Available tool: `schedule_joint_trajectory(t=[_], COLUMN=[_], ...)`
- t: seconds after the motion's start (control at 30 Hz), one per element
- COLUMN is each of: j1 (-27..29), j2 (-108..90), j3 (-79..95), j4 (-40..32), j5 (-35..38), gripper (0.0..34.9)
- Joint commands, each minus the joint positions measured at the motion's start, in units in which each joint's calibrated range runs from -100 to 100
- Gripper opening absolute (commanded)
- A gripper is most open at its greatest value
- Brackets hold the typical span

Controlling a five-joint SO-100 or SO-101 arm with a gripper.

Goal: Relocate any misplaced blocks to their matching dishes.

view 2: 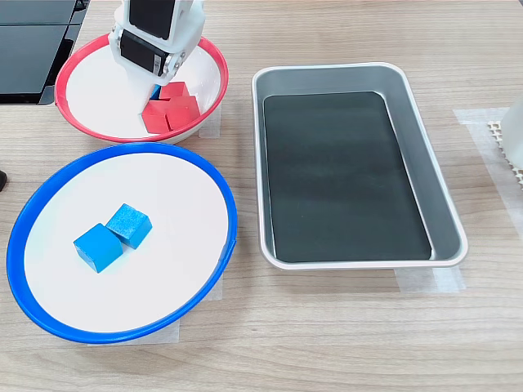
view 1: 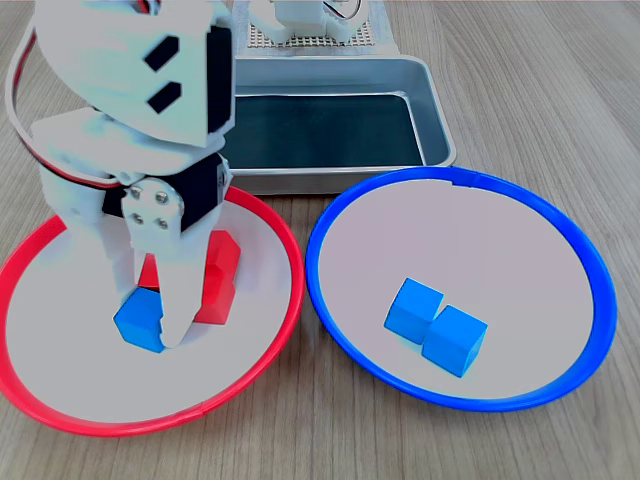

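A blue cube (view 1: 138, 320) lies in the red-rimmed dish (view 1: 60, 400), at the first exterior view's left. My gripper (view 1: 152, 312) reaches down into that dish and is shut on this blue cube: one white finger (view 1: 181, 300) presses its right side, the other stands behind its left. Three red cubes (view 1: 222, 272) sit just behind and beside the fingers. In the second exterior view my gripper (view 2: 155, 86) hides most of that blue cube, beside the red cubes (view 2: 172, 112) in the red-rimmed dish (view 2: 90, 90). The blue-rimmed dish (view 1: 520, 230) (view 2: 163, 269) holds two blue cubes (view 1: 436, 325) (view 2: 113, 237).
A rectangular grey metal tray (view 1: 432, 110) (view 2: 445, 212) with a dark bottom stands behind the dishes in the first exterior view and to the right in the second exterior view. Dark objects (view 2: 33, 41) lie at the second exterior view's top left. The tabletop (view 1: 540, 60) is wood.
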Motion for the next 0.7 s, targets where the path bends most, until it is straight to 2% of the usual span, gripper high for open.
schedule_joint_trajectory(t=[0.0,0.3,0.5,0.57,0.6,0.67], j1=[0.1,-3.1,-10.6,-14.2,-17.6,-20.4], j2=[-3.7,-13.2,-21.4,-23.9,-25.4,-25.9], j3=[-0.6,-3.3,3.8,7.6,10.8,12.8], j4=[-0.5,0.7,3.9,4.5,4.9,5.1], j5=[-0.4,-5.5,-11.4,-14.1,-16.8,-18.9], gripper=[0.4,0.4,0.4,0.4,0.4,0.4])
